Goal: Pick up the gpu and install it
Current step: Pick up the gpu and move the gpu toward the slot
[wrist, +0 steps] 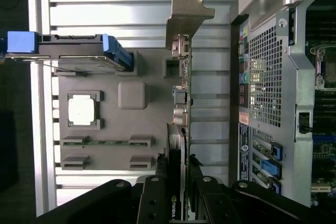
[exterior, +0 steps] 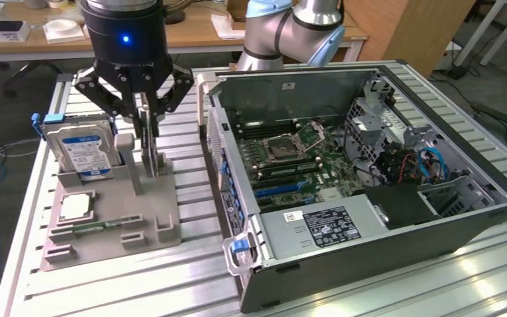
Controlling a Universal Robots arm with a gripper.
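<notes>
The slatted metal counter (exterior: 465,277) carries everything. On the side of the exterior view's right lies the open computer case (exterior: 368,264), with the motherboard visible inside. Beside it, toward the exterior view's left, is a grey holder tray (exterior: 161,218). The black claw (exterior: 150,125) hangs directly above this tray, and its fingers (wrist: 157,192) are drawn narrow, one on each side of the gpu (exterior: 152,162), pressing on its upper edge. The gpu stands upright on its long edge in a slot of the tray, on the side nearer to the case, and its silvery bracket (wrist: 186,11) points away from the claw. A hard drive (exterior: 82,152) with a blue-white label stands in the tray on the other side. Near it a square processor chip (exterior: 76,206) lies flat and a thin memory stick (exterior: 90,228) stands on its long edge.
</notes>
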